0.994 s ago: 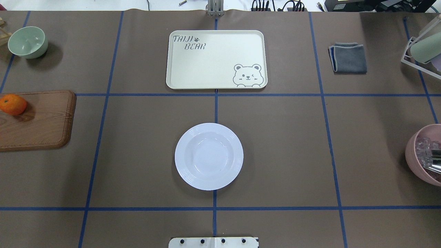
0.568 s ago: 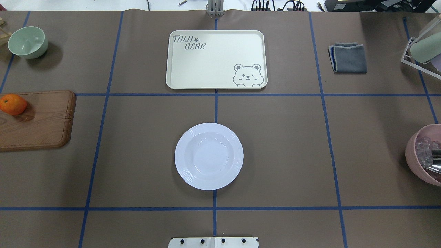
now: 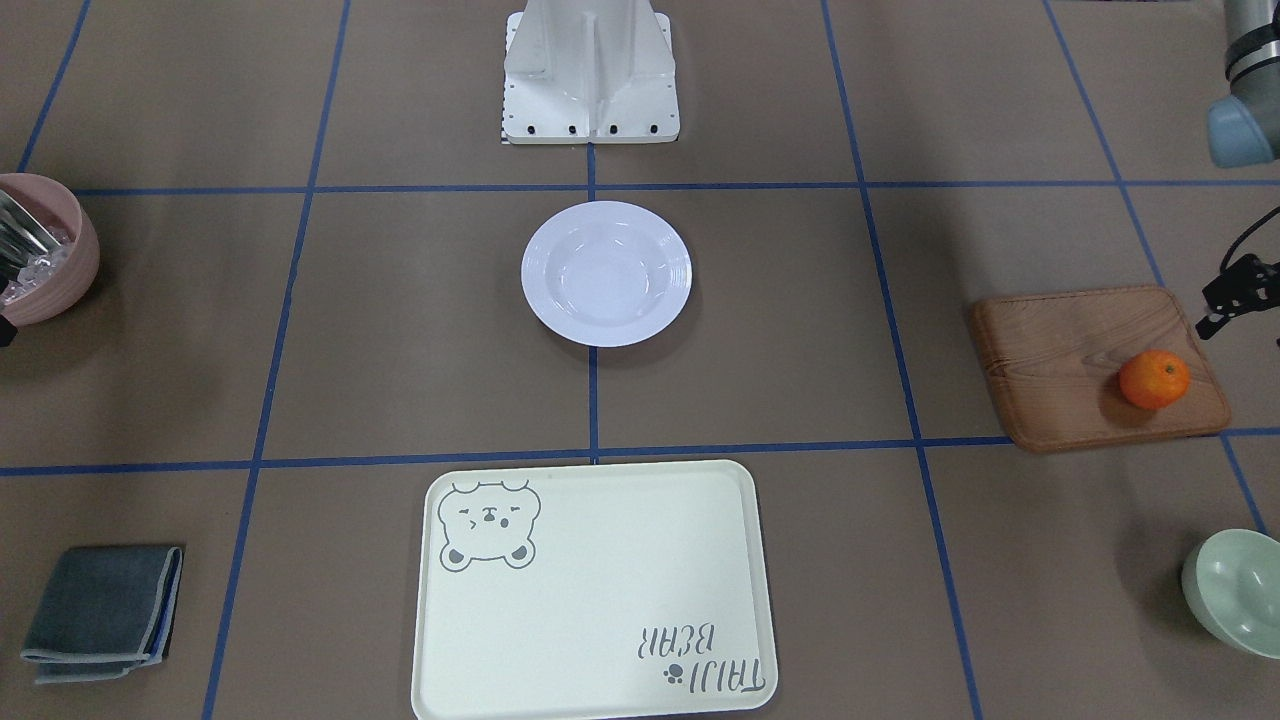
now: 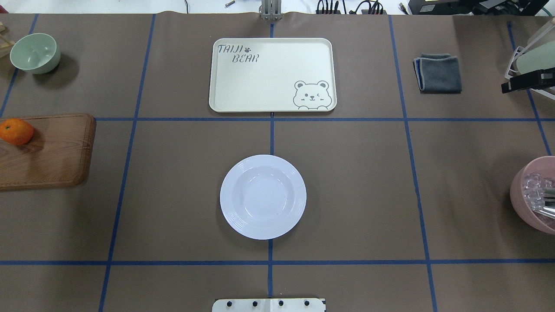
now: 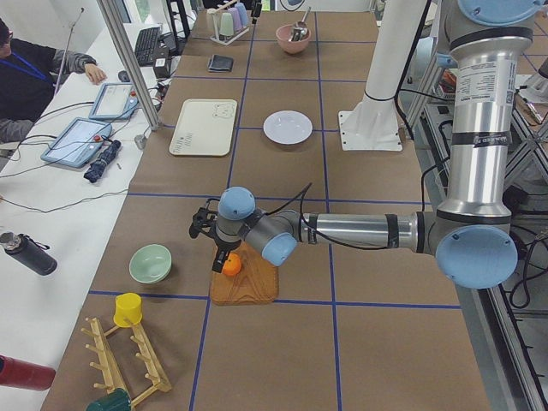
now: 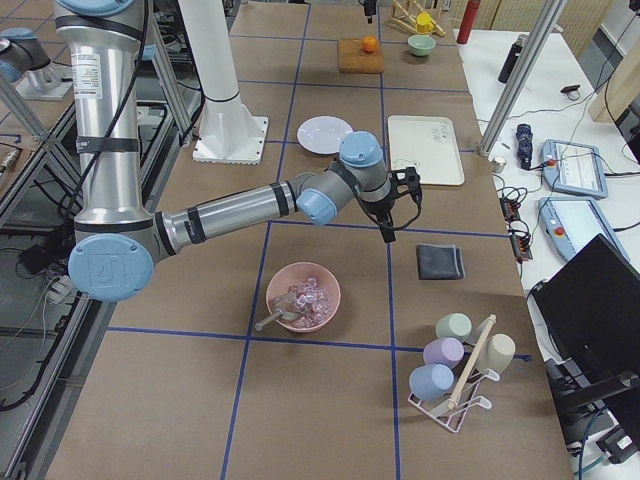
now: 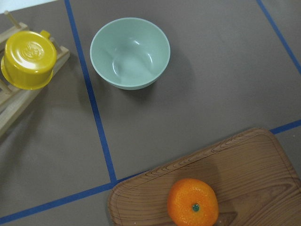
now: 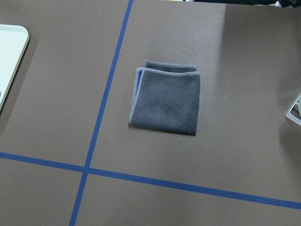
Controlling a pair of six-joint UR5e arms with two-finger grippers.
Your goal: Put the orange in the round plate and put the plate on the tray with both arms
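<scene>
The orange (image 4: 16, 131) lies at the left end of a brown wooden board (image 4: 52, 151), and fills the bottom of the left wrist view as well (image 7: 193, 202). At the table's middle stands the white round plate (image 4: 262, 196), with nothing in it. Beyond it, at the far centre, lies the cream tray (image 4: 272, 74), which carries nothing. My left gripper (image 5: 208, 228) is coming down, still well above the orange without touching it; only a black part shows at the front view's edge. My right gripper (image 4: 520, 82) pokes in at the right edge, near the grey cloth. Both are open.
A pale green bowl (image 4: 34, 53) stands far left. Beside it is a wooden rack holding a yellow cup (image 7: 28, 59). A folded grey cloth (image 4: 438, 72) lies far right, with a cup rack (image 4: 535, 56) beyond it. A pink bowl (image 4: 531, 195) with cutlery sits at the right edge.
A black part of my right gripper has come into the overhead view at the right edge. The orange, plate and tray have not moved.
</scene>
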